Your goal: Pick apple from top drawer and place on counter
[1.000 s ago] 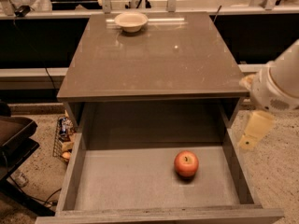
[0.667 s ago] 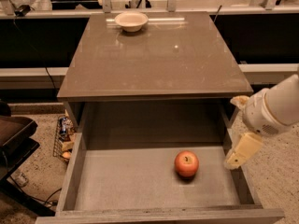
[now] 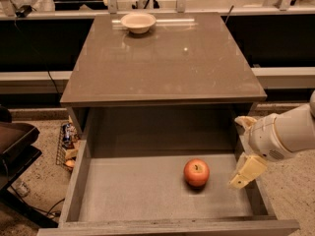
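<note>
The red-orange apple [image 3: 196, 172] lies on the floor of the open top drawer [image 3: 133, 191], right of its middle. The counter [image 3: 162, 58] is the glossy grey-brown top above the drawer. My gripper [image 3: 237, 151] reaches in from the right, over the drawer's right wall, just to the right of the apple and apart from it. It is open and empty: one cream finger [image 3: 248, 170] hangs down beside the apple, and the other [image 3: 244, 121] is higher, near the cabinet's front corner.
A cream bowl [image 3: 138, 21] stands at the back of the counter. A dark chair or cart [image 3: 15, 146] and some clutter [image 3: 69, 144] are on the floor to the left. A rail with posts [image 3: 197, 4] runs behind the counter.
My gripper has come down and to the left, from beside the cabinet's right corner to over the drawer's right wall, closer to the apple. The apple has not moved.
</note>
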Robot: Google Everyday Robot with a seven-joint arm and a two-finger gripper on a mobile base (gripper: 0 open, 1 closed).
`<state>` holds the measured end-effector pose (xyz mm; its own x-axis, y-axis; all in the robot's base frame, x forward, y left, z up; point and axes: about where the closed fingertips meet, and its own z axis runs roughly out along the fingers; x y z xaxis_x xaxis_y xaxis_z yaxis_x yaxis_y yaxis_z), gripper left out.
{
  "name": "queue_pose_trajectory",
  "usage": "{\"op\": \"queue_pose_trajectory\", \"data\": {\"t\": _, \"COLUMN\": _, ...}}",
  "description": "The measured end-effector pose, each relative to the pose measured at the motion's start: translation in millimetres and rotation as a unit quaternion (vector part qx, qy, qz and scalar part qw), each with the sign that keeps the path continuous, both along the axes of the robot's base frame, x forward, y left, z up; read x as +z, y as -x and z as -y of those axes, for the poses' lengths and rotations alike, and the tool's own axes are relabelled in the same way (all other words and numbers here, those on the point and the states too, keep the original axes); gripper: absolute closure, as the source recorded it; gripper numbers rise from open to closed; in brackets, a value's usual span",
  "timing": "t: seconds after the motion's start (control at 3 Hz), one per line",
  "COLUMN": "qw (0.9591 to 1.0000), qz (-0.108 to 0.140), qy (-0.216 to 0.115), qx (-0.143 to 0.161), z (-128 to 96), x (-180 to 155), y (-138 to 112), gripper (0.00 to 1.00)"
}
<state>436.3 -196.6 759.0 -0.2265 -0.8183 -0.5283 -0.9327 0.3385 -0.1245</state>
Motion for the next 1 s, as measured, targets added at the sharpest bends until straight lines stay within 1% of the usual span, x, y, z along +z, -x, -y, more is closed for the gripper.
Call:
{"op": "queue_pose_trajectory", "data": {"t": 0.33, "qw": 0.9999, "qz": -0.006, "qy": -0.005, "qx": 0.012, "z": -16.3, "x": -31.1, "y": -0.3, "gripper": 0.0}}
{"op": "queue_pose_trajectory", "data": {"t": 0.67, "qw": 0.9993, "qz": -0.003, "qy": -0.018, "qx": 0.034, "z": -31.3, "x": -69.3, "y": -4.8, "gripper": 0.0}}
{"op": "queue_pose_trajectory", "data": {"t": 1.0, "qw": 0.9989, "qz": 0.001, "qy": -0.021, "qx": 0.042, "z": -36.0, "x": -82.6, "y": -8.1, "gripper": 0.0}}
